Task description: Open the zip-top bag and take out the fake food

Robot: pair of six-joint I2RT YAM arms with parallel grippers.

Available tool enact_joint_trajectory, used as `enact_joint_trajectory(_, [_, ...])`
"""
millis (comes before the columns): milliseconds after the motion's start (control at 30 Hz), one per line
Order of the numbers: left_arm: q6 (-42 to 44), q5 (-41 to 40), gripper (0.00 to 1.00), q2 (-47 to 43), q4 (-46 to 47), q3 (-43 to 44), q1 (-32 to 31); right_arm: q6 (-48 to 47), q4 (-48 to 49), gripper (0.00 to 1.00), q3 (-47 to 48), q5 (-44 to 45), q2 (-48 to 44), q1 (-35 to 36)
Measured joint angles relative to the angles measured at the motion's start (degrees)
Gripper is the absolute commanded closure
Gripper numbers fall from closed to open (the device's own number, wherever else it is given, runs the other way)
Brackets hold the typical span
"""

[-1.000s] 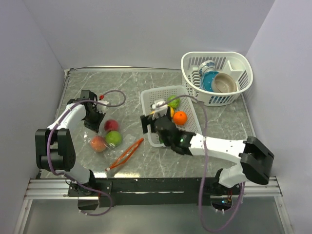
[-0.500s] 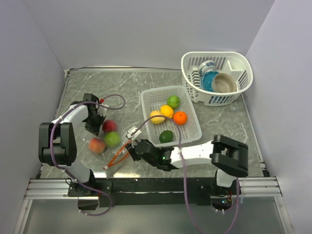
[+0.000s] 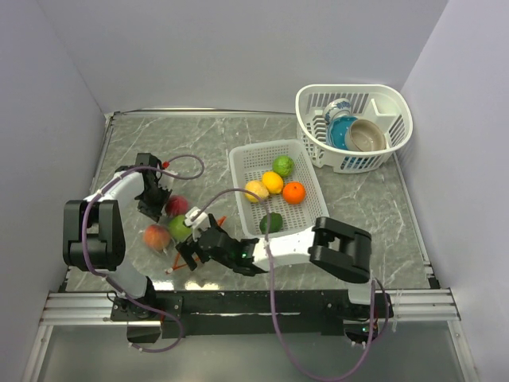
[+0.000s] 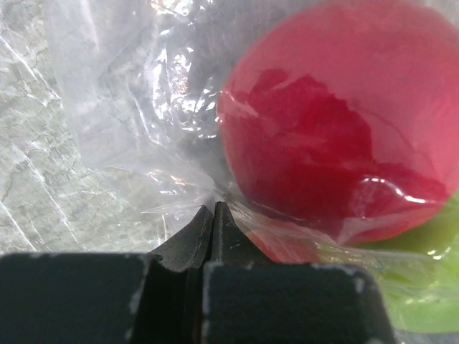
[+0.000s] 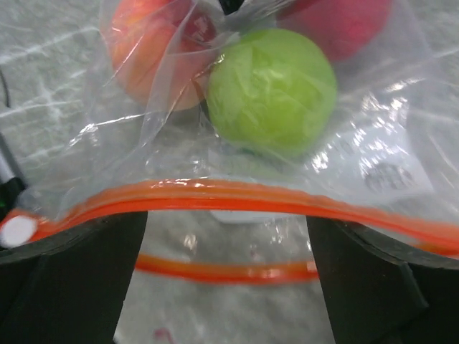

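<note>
The left jaws are closed tight on a fold of clear film at the shut end of the zip-top bag (image 4: 129, 107), right beside the red fruit (image 4: 337, 122). The right jaws are spread wide at the bag's mouth and hold nothing. The upper zip strip (image 5: 237, 198) runs across the gap between them, and the lower strip lies apart from it below, so the mouth looks open.

The green fruit (image 5: 272, 89) sits just inside the mouth. The peach fruit (image 5: 150, 43) is behind it to one side and the red one to the other. The bag lies flat on the desk (image 3: 159, 143) between the 2 arms. 5 more fruits (image 3: 293, 192) already rest in the slotted tray (image 3: 236, 171) nearby.

I see 3 risks:

1. **Catching the bag:** the film lies slack over the green fruit. If the right jaws close on the fruit through the plastic or with the strip, they would probably drag the whole bag instead of freeing the fruit.
2. **Losing the anchor:** the left pinch holds only thin, slick film. A pull from the mouth end could slide it out or stretch it, and the bag would then follow the right arm.
3. **Fruit getting away:** the fruits are round and smooth. One could squirt from a shallow grip, roll deeper into the bag, or roll away over the desk.
</note>
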Motion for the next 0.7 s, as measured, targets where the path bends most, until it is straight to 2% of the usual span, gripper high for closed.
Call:
enact_joint_trajectory(200, [0.0, 0.0, 0.99, 0.0, 0.0, 0.0, 0.0, -2.7, -0.3, 0.00, 7.0, 0.6, 7.9, -0.1])
enact_joint_trajectory(467, [0.6, 0.5, 0.99, -0.3, -0.3, -0.1, 0.0, -4.1, -1.0, 0.00, 15.6, 2.3, 11.8, -1.7])
enact_joint_trajectory(700, [1.6, 3.0, 0.99, -1.6, -1.5, -0.7, 0.0, -3.2, -2.0, 0.03, 18.5, 1.9, 14.9, -3.8])
